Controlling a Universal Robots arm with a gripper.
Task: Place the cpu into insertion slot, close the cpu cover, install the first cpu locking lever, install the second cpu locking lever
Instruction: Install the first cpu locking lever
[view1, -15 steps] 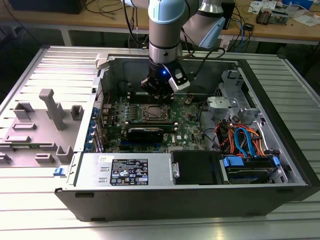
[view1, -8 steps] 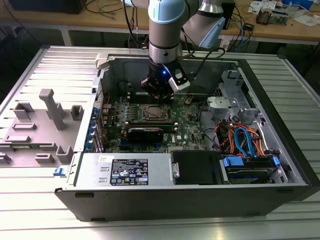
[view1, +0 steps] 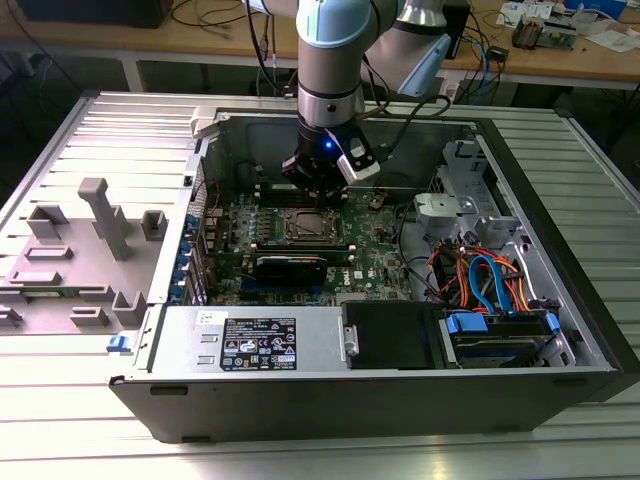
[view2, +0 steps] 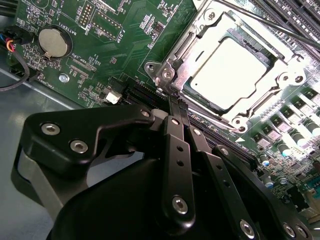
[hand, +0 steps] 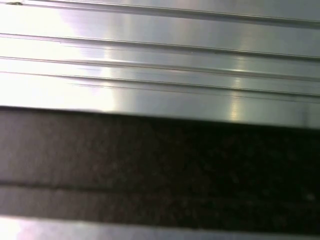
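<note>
— Looking into the open computer case (view1: 520, 330) from the exterior view, where is the hand (view1: 318, 185)?

— Low over the green board (view1: 380, 250), right at the far edge of the socket (view1: 303, 224).

— And in the second wrist view?

— The chip (view2: 231, 72) lies flat in the socket (view2: 170, 75), its pale metal top showing through the window of the silver cover (view2: 280, 65), which lies down around it.

— How do the fingers (view2: 176, 125) stand?

— Pressed together with no gap, tips just beside the socket's corner, nothing between them.

— Anything else nearby?

— A round coin battery (view2: 52, 42) on the board, well apart from the socket. The case rests on a ribbed metal surface (view1: 100, 140).
</note>
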